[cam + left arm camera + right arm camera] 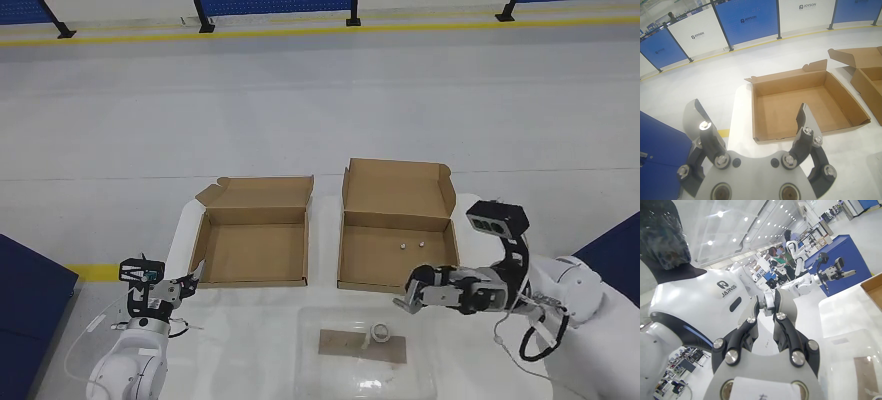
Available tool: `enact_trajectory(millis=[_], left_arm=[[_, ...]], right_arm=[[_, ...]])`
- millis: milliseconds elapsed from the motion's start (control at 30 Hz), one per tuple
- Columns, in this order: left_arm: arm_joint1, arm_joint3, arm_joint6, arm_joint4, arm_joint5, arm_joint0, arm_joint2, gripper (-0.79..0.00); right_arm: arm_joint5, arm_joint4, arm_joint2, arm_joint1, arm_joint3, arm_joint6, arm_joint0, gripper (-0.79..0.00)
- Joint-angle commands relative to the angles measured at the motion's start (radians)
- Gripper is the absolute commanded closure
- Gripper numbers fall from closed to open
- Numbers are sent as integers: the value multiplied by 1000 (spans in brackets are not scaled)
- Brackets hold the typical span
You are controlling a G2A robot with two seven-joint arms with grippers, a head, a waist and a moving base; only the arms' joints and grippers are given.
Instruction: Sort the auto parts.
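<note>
While the left gripper [749,106] hung splayed, the right gripper [766,308] pinched a small metal part [769,303], seemingly stiff, light and slippery, by its flat ends.

The fence panels [747,19] across the far floor, blue and white alike, each carry a logo, one word and a fine line beneath. A white label [763,389] on the base of the right gripper [767,307] bears cut-off marks that cannot be read.

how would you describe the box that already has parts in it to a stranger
Two open cardboard boxes sit side by side on the white table. Take the right box, the one nearer the right gripper. Unlike the empty left box, it has two small white parts on its floor.
</note>
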Motion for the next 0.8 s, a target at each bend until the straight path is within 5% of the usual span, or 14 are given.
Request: enact_trajectory(millis=[0, 333, 767], left_arm=[[0, 0, 0, 0, 0, 0, 0, -785], [0, 0, 0, 0, 0, 0, 0, -785], [0, 0, 0, 0, 0, 0, 0, -785]], right_arm=[[41, 90, -11, -8, 12, 41, 33, 0], [225, 341, -33, -88, 89, 225, 149, 0], [260, 354, -36, -98, 53, 200, 138, 0]])
